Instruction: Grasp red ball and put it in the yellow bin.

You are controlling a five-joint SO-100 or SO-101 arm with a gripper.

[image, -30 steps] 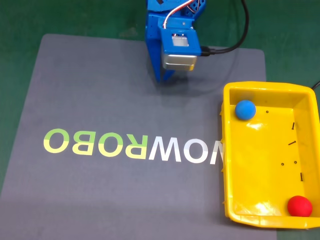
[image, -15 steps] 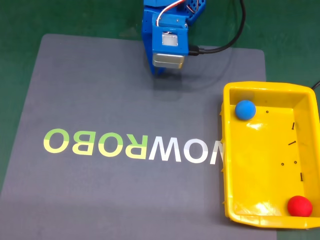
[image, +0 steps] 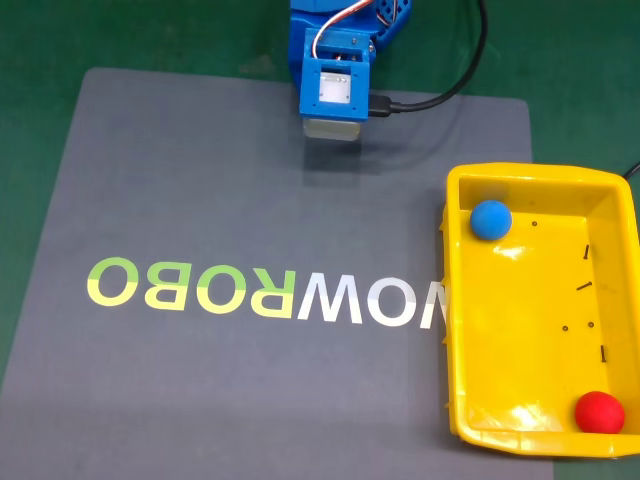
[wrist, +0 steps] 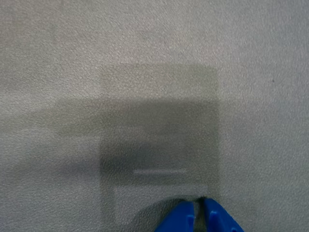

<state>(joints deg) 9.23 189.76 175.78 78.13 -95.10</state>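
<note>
**Occluded and Cropped Elements**

In the fixed view, the blue arm (image: pixel 335 60) is cut off by the top edge, and its camera housing hides the fingertips below. The yellow bin (image: pixel 455 300) runs past the right edge, so its right wall is partly lost. In the wrist view, the gripper (wrist: pixel 199 202) shows just two blue tips; the bottom edge crops the rest.
</note>
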